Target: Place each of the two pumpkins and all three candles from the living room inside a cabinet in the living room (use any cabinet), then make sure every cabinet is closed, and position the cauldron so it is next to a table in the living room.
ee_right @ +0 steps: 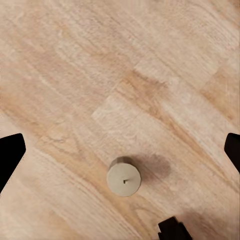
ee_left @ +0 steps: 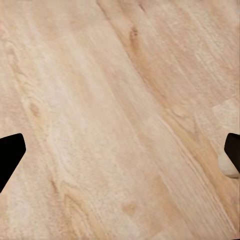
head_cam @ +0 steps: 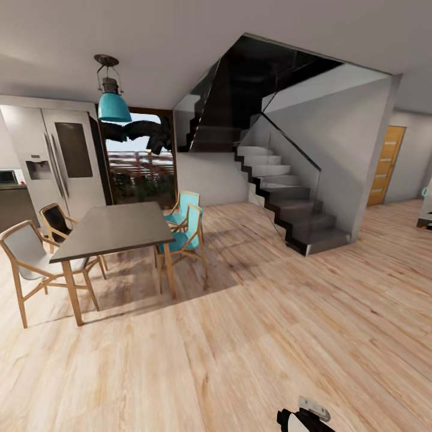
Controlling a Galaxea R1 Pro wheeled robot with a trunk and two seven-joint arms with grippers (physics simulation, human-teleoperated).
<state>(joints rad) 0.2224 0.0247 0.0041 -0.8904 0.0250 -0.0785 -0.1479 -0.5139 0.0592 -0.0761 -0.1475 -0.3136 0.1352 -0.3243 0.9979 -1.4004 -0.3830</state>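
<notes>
One candle point(ee_right: 124, 180), a short pale cylinder with a tiny dark wick, stands upright on the wooden floor in the right wrist view. My right gripper point(ee_right: 120, 152) hangs open above it, its dark fingertips point(ee_right: 10, 150) far apart and touching nothing. My left gripper point(ee_left: 120, 155) is open too, over bare floor planks. A pale rounded thing point(ee_left: 227, 169) peeks out beside one left fingertip point(ee_left: 233, 150); I cannot tell what it is. At the bottom edge of the head view a black-and-white part of my arm point(head_cam: 303, 420) shows.
A dark-topped dining table point(head_cam: 114, 231) with wooden chairs point(head_cam: 27, 255) and teal chairs point(head_cam: 186, 231) stands at the left, under a teal lamp point(head_cam: 113, 105). A fridge point(head_cam: 57, 159) lies behind it. A staircase point(head_cam: 288, 201) rises ahead. A small dark object point(ee_right: 172, 230) sits near the candle.
</notes>
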